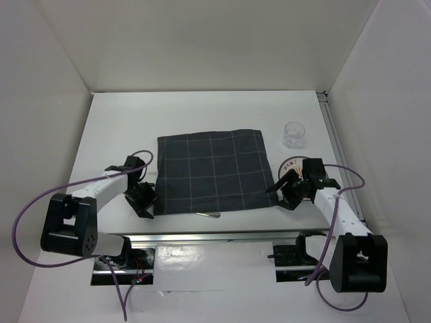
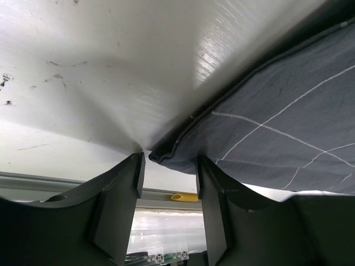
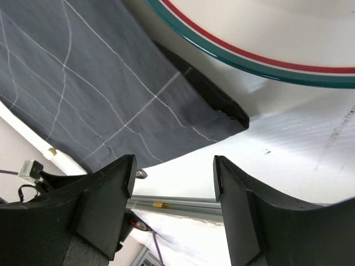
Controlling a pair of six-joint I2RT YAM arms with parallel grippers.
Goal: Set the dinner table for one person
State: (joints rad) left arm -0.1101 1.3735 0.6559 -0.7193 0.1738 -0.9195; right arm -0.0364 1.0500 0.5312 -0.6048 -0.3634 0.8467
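The left gripper (image 2: 169, 172), jaws apart, faces the near-left corner of the dark grey grid-lined cloth (image 1: 212, 171). The right gripper (image 3: 175, 173), also apart, faces its near-right corner. The cloth lies mid-way across the white matte dinner table (image 1: 202, 111); contact looks imminent.

Two dark fingers (image 2: 119, 194) rise from the bottom edge, spread apart. Just above the gap between their tips lies the hemmed corner of a dark grey cloth (image 2: 277, 127) with thin pale lines, resting on a scuffed white tabletop (image 2: 111, 72).
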